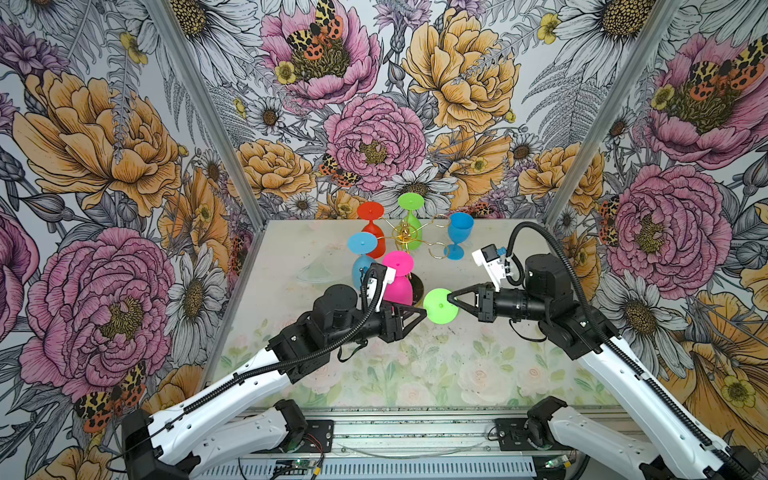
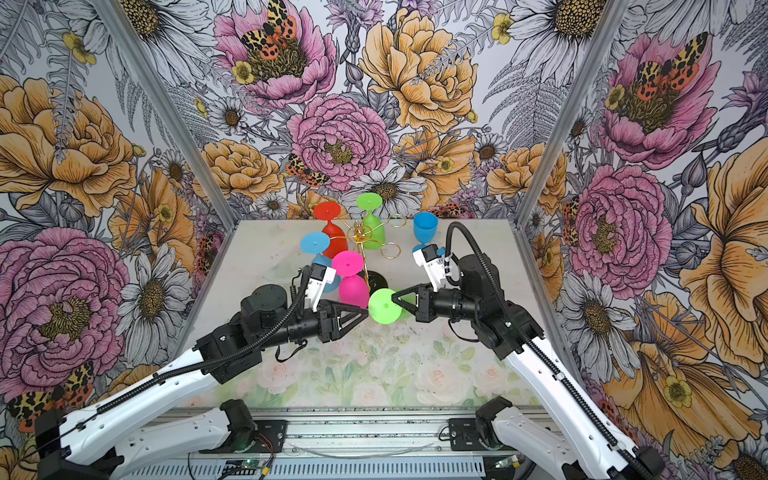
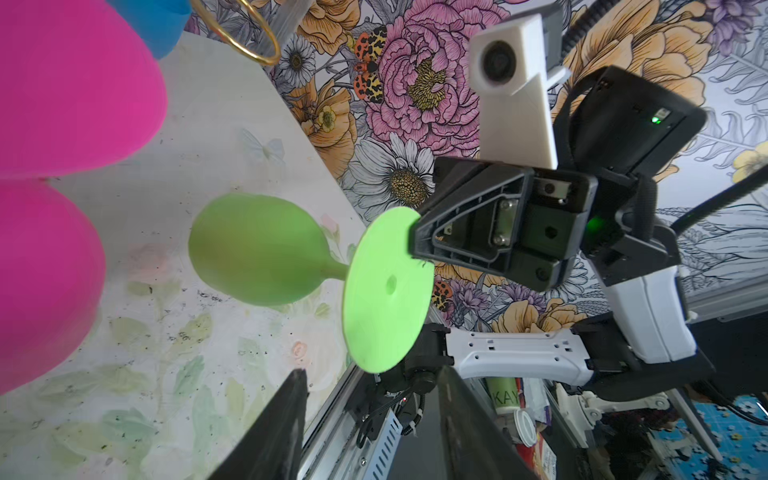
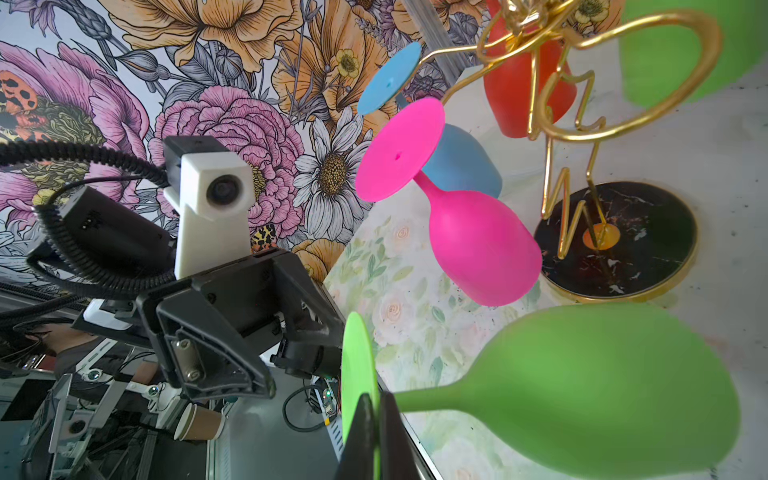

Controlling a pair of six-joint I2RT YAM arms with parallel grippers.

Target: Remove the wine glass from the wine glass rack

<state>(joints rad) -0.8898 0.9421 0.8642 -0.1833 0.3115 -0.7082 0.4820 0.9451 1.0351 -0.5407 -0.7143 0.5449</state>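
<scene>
In both top views the rack (image 1: 405, 237) stands at upper centre, with a pink glass (image 1: 397, 286) hanging close beside the left gripper (image 1: 422, 312). Mid-frame, the right gripper (image 1: 454, 298) pinches the foot of the green wine glass (image 2: 384, 306), which is clear of the rack.

Left wrist view: we see the left gripper (image 3: 372, 374) parted and empty, the foot just beyond it.

Right wrist view: the right gripper (image 4: 377, 401) is clamped on the foot, the bowl near the rack's black base (image 4: 648, 232).
</scene>
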